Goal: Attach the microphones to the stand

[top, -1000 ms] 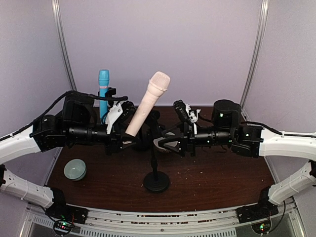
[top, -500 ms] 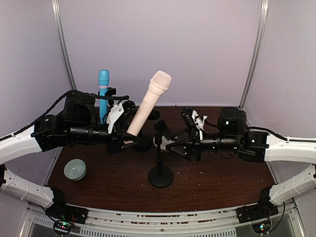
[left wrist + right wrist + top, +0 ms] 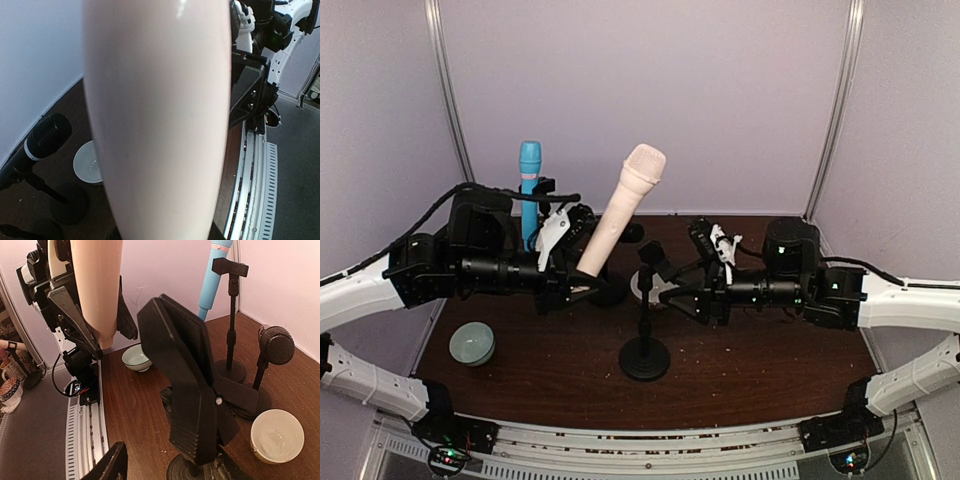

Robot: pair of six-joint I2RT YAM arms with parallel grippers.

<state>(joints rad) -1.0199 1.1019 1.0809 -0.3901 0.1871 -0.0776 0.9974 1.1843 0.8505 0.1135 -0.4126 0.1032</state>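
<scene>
My left gripper is shut on the lower end of the cream-pink microphone. It holds the microphone tilted, head up and to the right. The microphone fills the left wrist view and hides the fingers. The black stand with its clip stands at the table's middle. My right gripper is open, its jaws on either side of the stand's clip. One finger shows at the lower left. The light blue microphone stands upright at the back left. The black microphone sits on a stand behind.
A pale green bowl sits at the front left. A white bowl lies near the stands' bases. Another stand holds the blue microphone in its clip. Walls close the back and sides.
My right gripper has drawn back to the right, and the front stand has shifted a little right with it. My left arm and the cream-pink microphone have stayed put.
</scene>
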